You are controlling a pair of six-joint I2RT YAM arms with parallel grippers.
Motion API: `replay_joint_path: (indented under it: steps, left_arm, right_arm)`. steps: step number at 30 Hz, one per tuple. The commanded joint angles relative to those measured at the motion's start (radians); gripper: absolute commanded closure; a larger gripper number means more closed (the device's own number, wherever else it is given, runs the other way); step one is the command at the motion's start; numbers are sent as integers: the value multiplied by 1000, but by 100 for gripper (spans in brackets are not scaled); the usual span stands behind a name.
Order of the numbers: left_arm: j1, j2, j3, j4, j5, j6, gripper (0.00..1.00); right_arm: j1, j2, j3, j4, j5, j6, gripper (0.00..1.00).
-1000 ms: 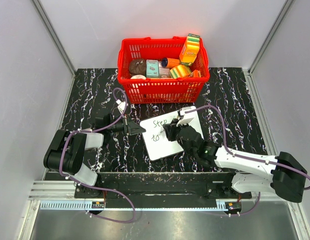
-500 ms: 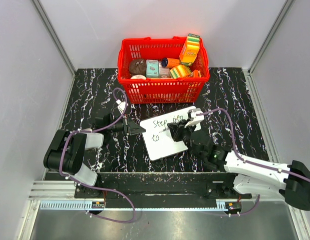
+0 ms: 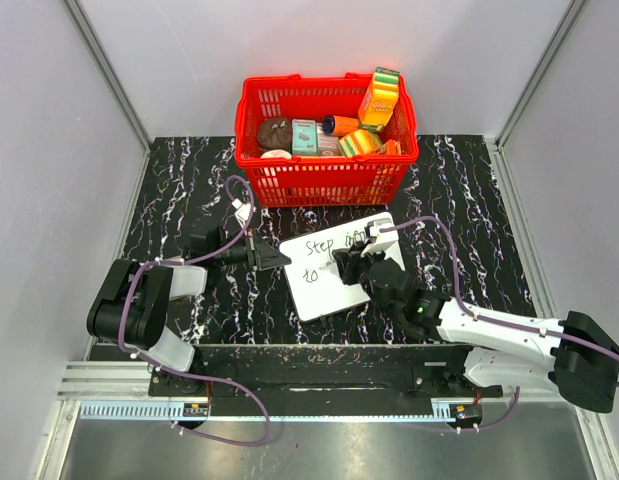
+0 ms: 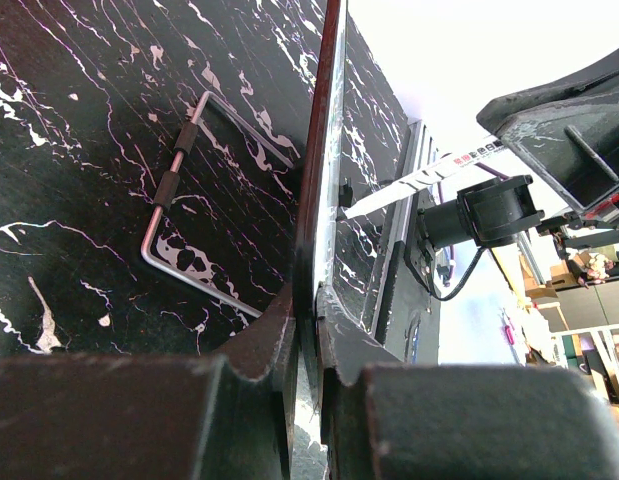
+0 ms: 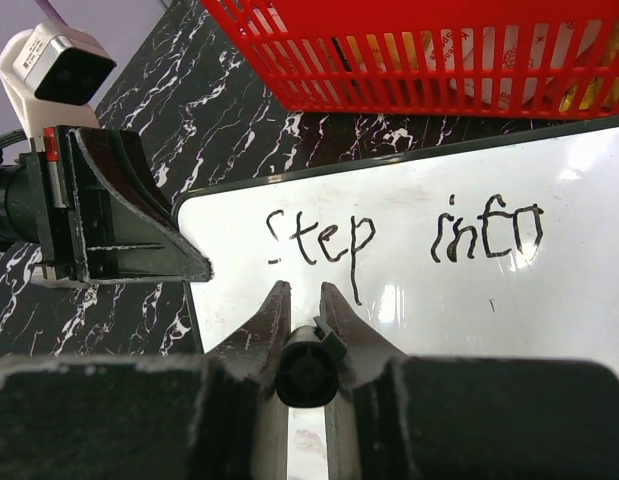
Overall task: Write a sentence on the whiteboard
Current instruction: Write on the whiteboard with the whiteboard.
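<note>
The whiteboard (image 3: pixel 327 296) lies tilted on the black marble table in front of the basket. The sentence (image 3: pixel 320 246) reads "Step into" on the upper line, with "to" (image 3: pixel 311 275) below it. My left gripper (image 3: pixel 279 260) is shut on the whiteboard's left edge (image 4: pixel 325 170); its jaws pinch the thin board in the left wrist view (image 4: pixel 311 310). My right gripper (image 3: pixel 345 268) is shut on a black-ended marker (image 5: pixel 307 365) and holds it over the board's lower line. The right wrist view shows the board (image 5: pixel 469 310), the writing (image 5: pixel 319 240) and the gripper (image 5: pixel 304 292).
A red basket (image 3: pixel 324 182) full of groceries stands just behind the board; it also shows in the right wrist view (image 5: pixel 439 60). A bent metal wire bracket (image 4: pixel 174 190) lies on the marble beside the board's edge. White walls enclose the table on three sides.
My right arm swung right about half a second ago and has come back left over the lower line. "into" is now partly covered by my right gripper in the top view. The left gripper and the board have not moved.
</note>
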Motion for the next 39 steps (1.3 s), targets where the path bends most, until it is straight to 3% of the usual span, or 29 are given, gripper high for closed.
replay_joint_path:
  steps: [1, 39]
  left_arm:
    - [-18, 18, 16, -6, -19, 86, 100]
    - [-18, 18, 18, -10, -19, 89, 100]
  right_arm:
    - [4, 11, 16, 40, 33, -7, 100]
    - [5, -15, -46, -26, -20, 70, 100]
